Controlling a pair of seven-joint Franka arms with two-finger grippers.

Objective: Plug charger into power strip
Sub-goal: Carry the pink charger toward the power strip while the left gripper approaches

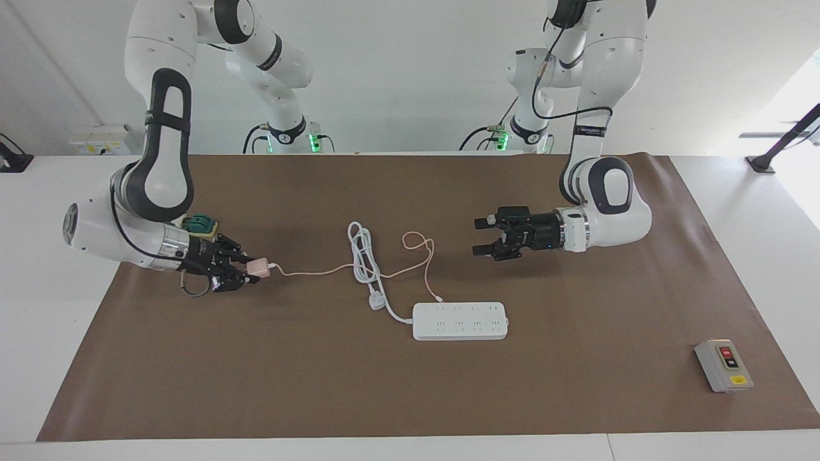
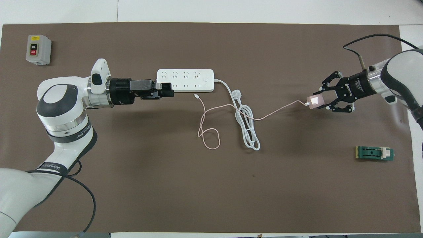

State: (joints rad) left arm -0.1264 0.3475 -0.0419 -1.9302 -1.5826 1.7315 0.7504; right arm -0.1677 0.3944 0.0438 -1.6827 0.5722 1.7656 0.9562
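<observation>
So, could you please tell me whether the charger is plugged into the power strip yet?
Not yet. The charger sits in the shut right pincer, well apart from the power strip, whose sockets all look empty.

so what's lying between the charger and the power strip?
In the overhead view: the coiled white cord and white plug of the power strip, with the pink cable of the charger running across the cord.
</observation>
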